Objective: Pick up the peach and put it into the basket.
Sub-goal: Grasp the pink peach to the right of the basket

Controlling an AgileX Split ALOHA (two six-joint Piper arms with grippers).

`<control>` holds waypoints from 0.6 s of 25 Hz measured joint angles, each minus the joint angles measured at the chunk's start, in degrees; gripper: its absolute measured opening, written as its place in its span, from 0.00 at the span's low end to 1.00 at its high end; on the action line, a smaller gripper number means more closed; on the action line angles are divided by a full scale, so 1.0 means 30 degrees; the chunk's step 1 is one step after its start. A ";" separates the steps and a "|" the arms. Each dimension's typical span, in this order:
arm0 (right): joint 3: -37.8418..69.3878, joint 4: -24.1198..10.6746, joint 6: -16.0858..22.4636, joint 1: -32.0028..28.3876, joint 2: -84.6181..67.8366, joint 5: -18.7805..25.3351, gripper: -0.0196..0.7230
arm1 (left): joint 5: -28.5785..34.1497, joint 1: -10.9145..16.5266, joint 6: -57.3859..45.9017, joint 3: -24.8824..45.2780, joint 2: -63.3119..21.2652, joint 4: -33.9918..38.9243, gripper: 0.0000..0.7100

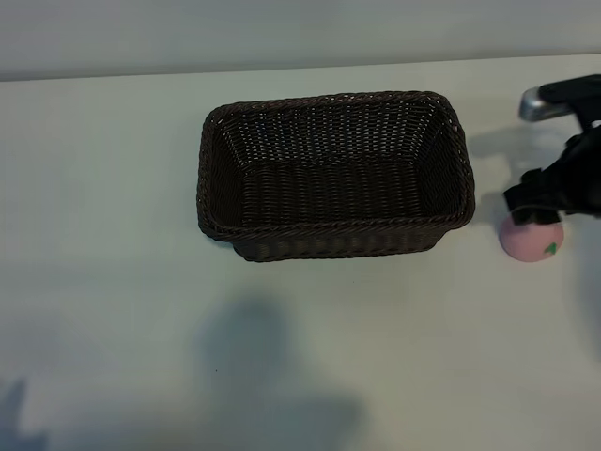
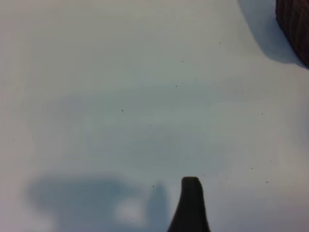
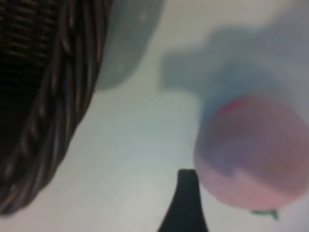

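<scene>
A: Where was the peach (image 1: 532,239)?

B: On the white counter (image 1: 113,188), just beside the basket's (image 1: 333,174) right-hand short end, apart from the wicker. Its green leaf mark faced the near side of the counter in the exterior view.

A: And the right end effector (image 1: 545,202)?

B: Directly above the peach, covering its top edge in the exterior view. Its fingers stood wide apart and had hold of nothing. In the right wrist view one dark fingertip (image 3: 186,200) sat just beside the peach (image 3: 253,152), with the basket's braided rim (image 3: 58,111) on the other side.

A: The left end effector?

B: Seen only in its own wrist view, where one dark fingertip (image 2: 190,205) showed over bare counter, a corner of the basket (image 2: 294,26) far off. It was open wide too, gripping nothing.

A: Anything in the basket?

B: No, only dark weave inside.
</scene>
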 joint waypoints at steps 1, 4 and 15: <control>0.0000 -0.0018 0.0037 0.0042 0.0370 -0.0189 0.83 | 0.0000 0.0000 0.0000 0.0000 0.0000 0.0000 0.84; 0.0000 -0.0420 0.0466 0.0042 0.1047 -0.0849 0.83 | 0.0000 0.0000 0.0000 0.0000 0.0000 0.0000 0.84; -0.0019 -0.2133 0.2360 0.0042 0.2530 -0.1176 0.24 | 0.0000 0.0000 0.0000 0.0000 0.0000 0.0000 0.84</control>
